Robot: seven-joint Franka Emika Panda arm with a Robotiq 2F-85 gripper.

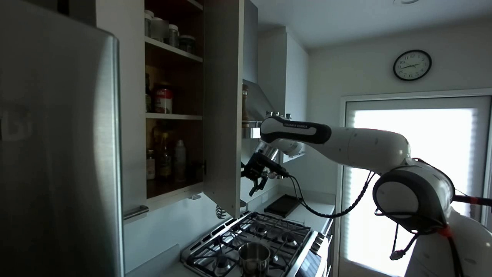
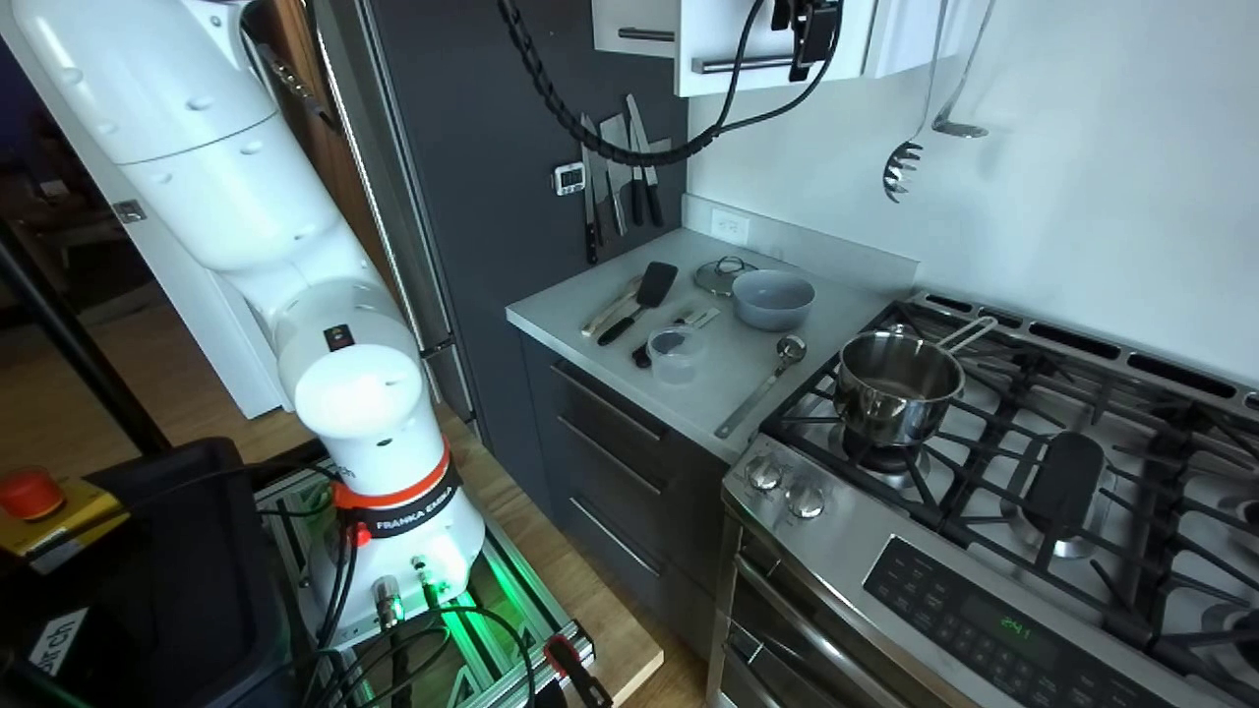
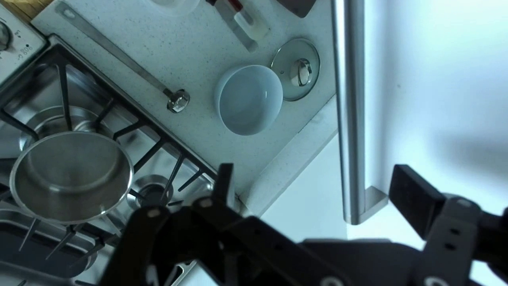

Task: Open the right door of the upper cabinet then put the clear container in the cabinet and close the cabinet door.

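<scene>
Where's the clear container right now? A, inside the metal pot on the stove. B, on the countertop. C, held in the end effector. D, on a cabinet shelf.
B: in an exterior view, the clear container sits on the countertop, near a grey bowl.

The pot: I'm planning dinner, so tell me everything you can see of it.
The pot is round and open-topped, of shiny silver metal, probably steel. Its slim, loop-like handle reaches from the rim toward the wall. It stands upright on the black grate, at the end of the stove by the counter. The wrist view shows bare metal inside; only the grate visibly touches it.
</scene>
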